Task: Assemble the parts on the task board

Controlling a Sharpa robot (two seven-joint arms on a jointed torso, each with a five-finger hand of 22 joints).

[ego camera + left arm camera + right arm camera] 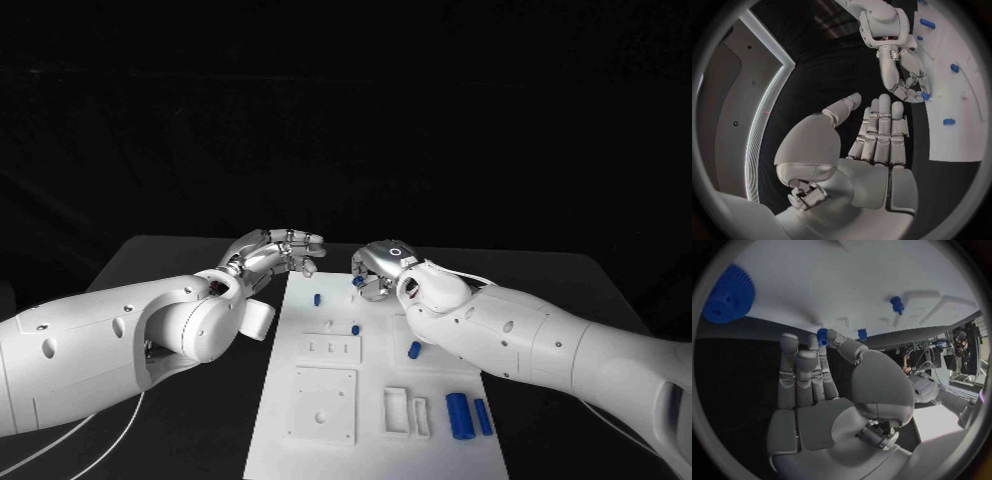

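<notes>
- Head view: the white task board (pixel 378 380) lies lengthwise at lower centre of the frame on the black table (pixel 173 270). The left hand (pixel 277 252), entering from the left, is at the board's far left corner, fingers curled loosely, with nothing visible in them. The right hand (pixel 381 268), entering from the right, is over the board's far end with a small blue part (pixel 358 282) at its fingertips. More blue parts rest on the board: one small piece (pixel 355 328) near centre, another (pixel 414 349) just right of it, and two long cylinders (pixel 459 415) side by side at lower right.
- Left wrist view: the left hand (pixel 873 145) fills the centre, fingers straight and together, thumb apart, palm empty; it is released. At upper right the right hand (pixel 904 80) reaches down to the board's edge (pixel 942 135), pinching a blue part (pixel 925 95) at its fingertips. Other blue pieces (pixel 949 121) dot the board.
- Right wrist view: the right hand (pixel 817 385) occupies the centre, its thumb and a finger meeting on a small blue part (pixel 822 336) against the board (pixel 848 285). A blue gear (pixel 728 294) sits at upper left, a blue peg (pixel 896 304) at upper right, and another small piece (pixel 862 334) beside the thumb.
</notes>
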